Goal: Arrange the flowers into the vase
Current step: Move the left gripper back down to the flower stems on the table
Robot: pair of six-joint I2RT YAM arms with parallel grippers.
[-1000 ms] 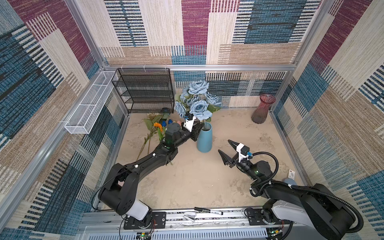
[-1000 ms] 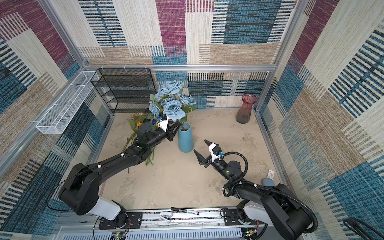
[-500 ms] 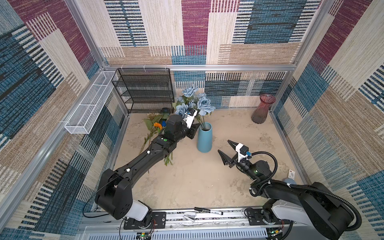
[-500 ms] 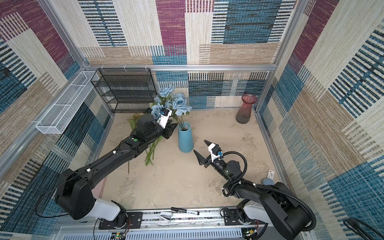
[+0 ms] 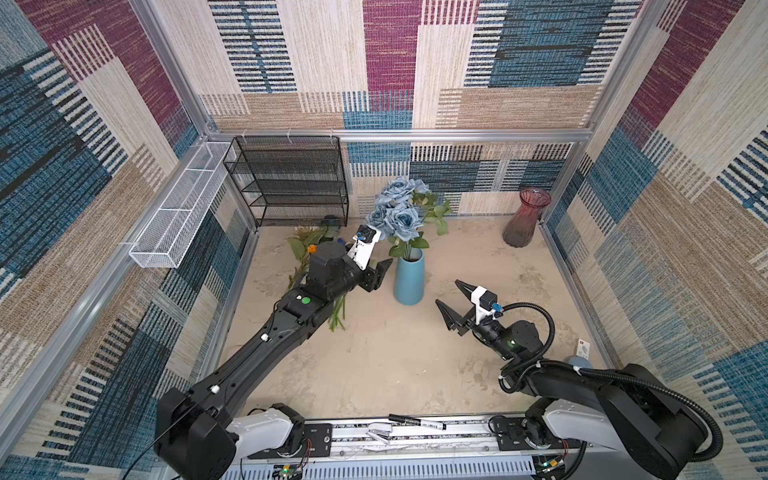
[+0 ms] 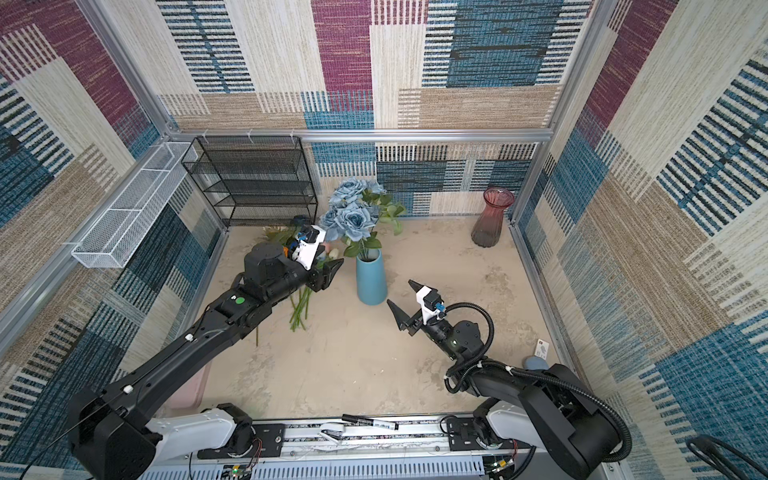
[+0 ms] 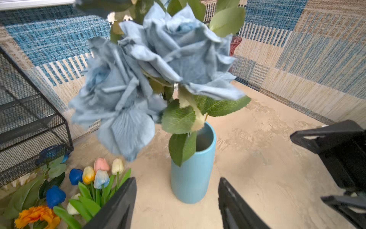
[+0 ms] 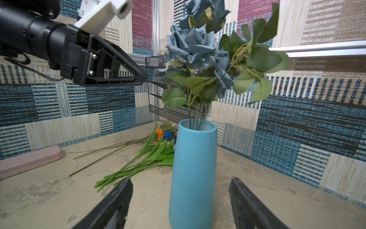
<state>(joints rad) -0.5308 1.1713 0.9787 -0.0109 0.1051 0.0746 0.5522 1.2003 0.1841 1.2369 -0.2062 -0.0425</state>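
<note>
**Progress**

- The roses point(image 5: 401, 210) stand in the vase point(image 5: 409, 278). Their stems enter the mouth, and the blooms and leaves sit well above the rim. This part of the task reads as done.
- A loose bunch of flowers lies flat on the table point(image 5: 374, 365) just beside the vase, on the left arm's side.
- In the left wrist view the bunch includes the tulips point(image 7: 99, 174) in pink, cream, yellow, pale blue and deep blue, and an orange marigold point(image 7: 37, 216).
- The green stems of the bunch point away from the vase, toward the robot base.
- Other blooms in the bunch are partly hidden by leaves and by the arm.
- Judged from this layout, a good share of the work is left: each loose stem has yet to be lifted and set in the vase.
- A red vase point(image 5: 525, 216) stands well apart from the vase, by the back wall. No flowers show in it.

**Tools**

- **Left gripper point(image 5: 380, 270):** The jaws are spread, with nothing between them. It hangs just beside the vase, a little above rim height and below the rose blooms. Its tip is close to the lowest leaves, but no contact is evident.
- **Right gripper point(image 5: 447, 292):** The jaws are spread wide and hold nothing. It sits near the vase on the side opposite the bunch, well above the table, and points at the vase body. It touches nothing.
</note>
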